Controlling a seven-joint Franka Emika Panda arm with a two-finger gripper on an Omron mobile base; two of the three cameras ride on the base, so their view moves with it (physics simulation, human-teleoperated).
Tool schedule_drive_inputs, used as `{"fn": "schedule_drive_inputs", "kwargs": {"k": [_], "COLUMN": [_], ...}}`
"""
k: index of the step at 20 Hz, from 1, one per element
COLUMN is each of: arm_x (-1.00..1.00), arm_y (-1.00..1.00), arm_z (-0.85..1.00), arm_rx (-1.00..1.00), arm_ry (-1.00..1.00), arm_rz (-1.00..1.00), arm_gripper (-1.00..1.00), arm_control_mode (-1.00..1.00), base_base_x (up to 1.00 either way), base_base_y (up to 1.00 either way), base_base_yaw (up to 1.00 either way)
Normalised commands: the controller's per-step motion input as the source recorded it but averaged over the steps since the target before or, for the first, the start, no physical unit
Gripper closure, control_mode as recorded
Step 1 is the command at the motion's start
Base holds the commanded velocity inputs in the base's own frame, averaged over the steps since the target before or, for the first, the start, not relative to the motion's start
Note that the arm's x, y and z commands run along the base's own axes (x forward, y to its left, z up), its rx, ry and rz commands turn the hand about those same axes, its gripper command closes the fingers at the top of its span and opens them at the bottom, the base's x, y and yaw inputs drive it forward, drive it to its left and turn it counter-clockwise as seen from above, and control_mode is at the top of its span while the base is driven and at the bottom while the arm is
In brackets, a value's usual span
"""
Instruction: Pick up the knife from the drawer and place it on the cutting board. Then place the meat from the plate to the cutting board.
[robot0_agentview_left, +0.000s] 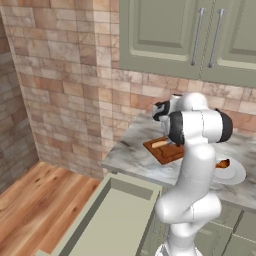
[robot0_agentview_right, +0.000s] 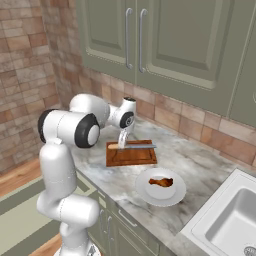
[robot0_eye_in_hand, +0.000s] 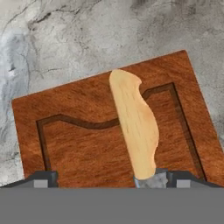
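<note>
The knife (robot0_eye_in_hand: 135, 127) lies flat on the reddish-brown cutting board (robot0_eye_in_hand: 83, 144), tan handle across the groove, blade (robot0_agentview_right: 145, 146) pointing toward the sink side. My gripper (robot0_eye_in_hand: 113, 179) hangs just above it, open, its fingertips (robot0_eye_in_hand: 43, 178) spread wide on either side of the handle and holding nothing. In the right base view the gripper (robot0_agentview_right: 122, 137) points down over the knife handle (robot0_agentview_right: 114, 146). The white plate (robot0_agentview_right: 161, 189) sits just in front of the board (robot0_agentview_right: 131, 156) with the meat (robot0_agentview_right: 161, 182) on it. The drawer (robot0_agentview_left: 115, 220) stands pulled out below the counter.
A white sink (robot0_agentview_right: 227, 220) is set into the marble counter (robot0_agentview_right: 200, 170) at the right. Green wall cabinets (robot0_agentview_right: 165, 35) hang above the brick backsplash. My own arm (robot0_agentview_left: 197, 150) blocks part of the board (robot0_agentview_left: 162, 151) and plate (robot0_agentview_left: 236, 172) in the left base view.
</note>
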Motion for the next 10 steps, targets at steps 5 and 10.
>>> {"fn": "schedule_drive_inputs", "kwargs": {"k": [5,10], "arm_x": [-0.6,-0.68], "arm_y": [-0.38,-0.4], "arm_z": [0.02,0.0], "arm_rx": [0.0,0.0], "arm_ry": [-0.02,-0.01], "arm_rz": [0.0,0.0], "arm_gripper": [-1.0,-1.0], "arm_control_mode": [-1.0,-1.0], "base_base_x": [0.0,0.0], "base_base_y": [0.0,0.0], "base_base_yaw": [0.0,0.0]}}
